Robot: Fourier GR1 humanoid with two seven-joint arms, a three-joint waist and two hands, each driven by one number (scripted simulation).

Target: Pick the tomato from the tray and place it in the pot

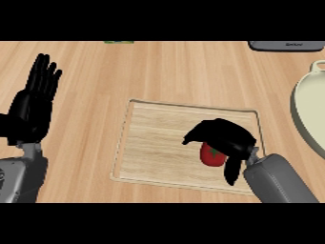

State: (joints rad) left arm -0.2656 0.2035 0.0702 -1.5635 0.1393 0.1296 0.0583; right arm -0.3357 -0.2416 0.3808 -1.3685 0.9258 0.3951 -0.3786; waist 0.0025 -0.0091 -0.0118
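Wooden counter [157, 71], pot [312, 114] beside tray [157, 143]

There is just one view. It looks from up high, where the robot's head is, steeply down at the wooden table [157, 71]. It is quite near. The two arms come in from the bottom edge, the left hand [35, 102] at the left side and the right hand [221, 136] at the right. The tray [151, 138] sits near the middle. The pot [312, 109] is cut off by the right edge.
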